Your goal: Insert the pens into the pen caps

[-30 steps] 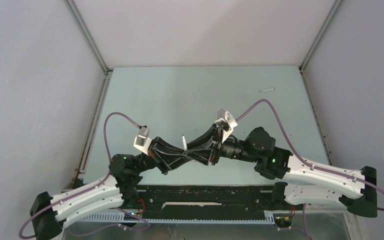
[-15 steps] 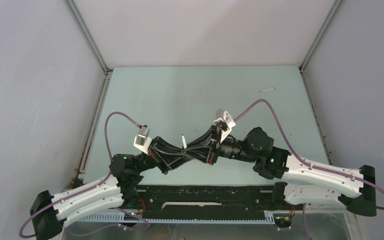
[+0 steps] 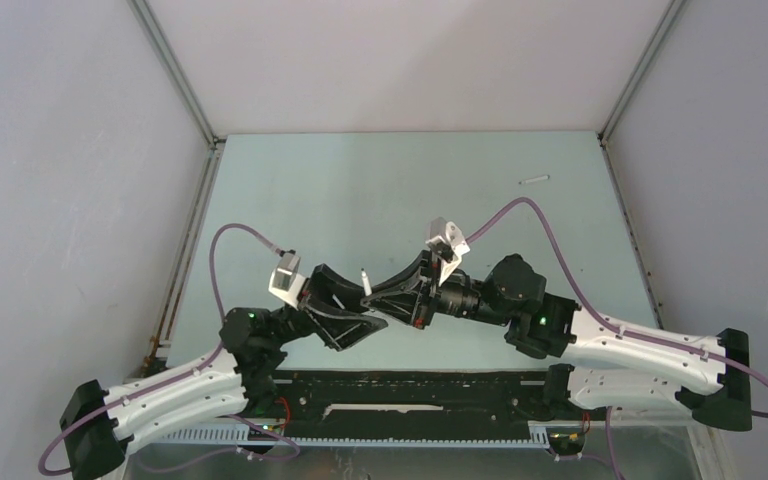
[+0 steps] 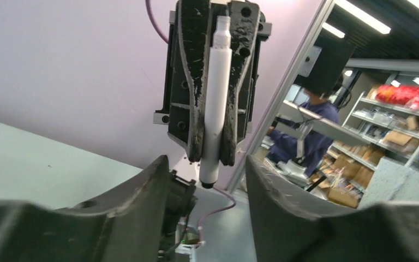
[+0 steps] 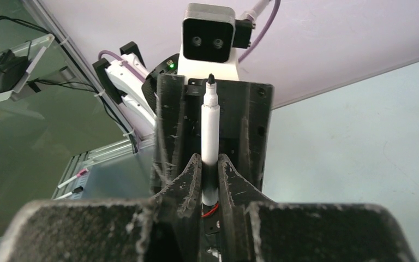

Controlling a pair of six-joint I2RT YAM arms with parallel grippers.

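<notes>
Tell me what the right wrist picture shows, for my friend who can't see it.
The right pincer pinches a white pen that points up, with a small dark tip on top. Behind it sits the left arm's white camera.

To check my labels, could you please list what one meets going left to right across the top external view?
In order: left wrist camera → held pen → right wrist camera → loose pen.

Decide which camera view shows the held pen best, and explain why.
The left wrist view: the pen shows end to end, white against the right pincer clamping it. The right wrist view hides its lower end inside the grip. The top view shows only a tiny white sliver.
</notes>
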